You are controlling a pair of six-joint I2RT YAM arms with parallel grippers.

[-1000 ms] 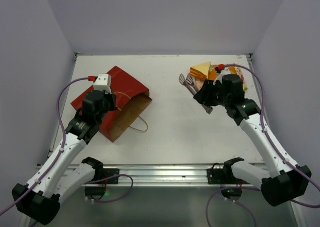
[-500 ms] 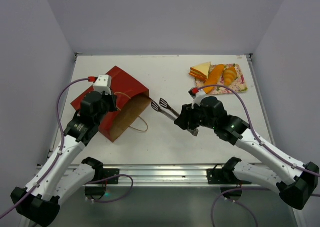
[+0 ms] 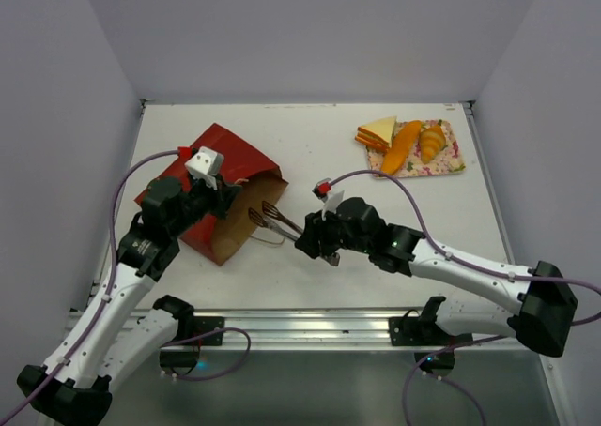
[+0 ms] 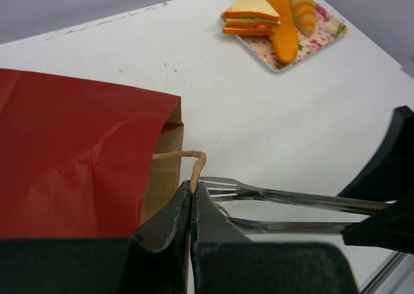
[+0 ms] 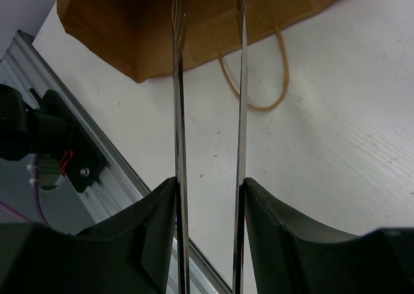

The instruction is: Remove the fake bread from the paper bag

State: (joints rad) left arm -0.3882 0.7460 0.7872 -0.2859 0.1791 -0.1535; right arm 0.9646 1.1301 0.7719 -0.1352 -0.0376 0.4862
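Note:
The red paper bag [image 3: 225, 154] lies on its side at the left, brown mouth facing right. My left gripper [image 3: 228, 191] is shut on its upper tan handle [image 4: 187, 157] and holds the mouth up; its tips show in the left wrist view [image 4: 191, 192]. My right gripper [image 3: 315, 243] holds metal tongs [image 3: 272, 220], whose spread tips reach the bag's mouth [image 5: 129, 28]. The tongs [image 5: 178, 113] run straight ahead from the right gripper [image 5: 208, 190]. Only an orange sliver shows inside the bag at the top edge of the right wrist view; the bread is otherwise hidden.
A pink-flowered tray [image 3: 451, 163] at the back right holds a sandwich [image 3: 380, 130], a long orange loaf [image 3: 402, 147] and a croissant [image 3: 432, 142]. The bag's lower handle [image 5: 259, 80] lies on the table. The metal rail [image 3: 310, 323] runs along the near edge.
My right arm has swung left from the tray to the bag's mouth, carrying the tongs. My left gripper has risen a little with the handle.

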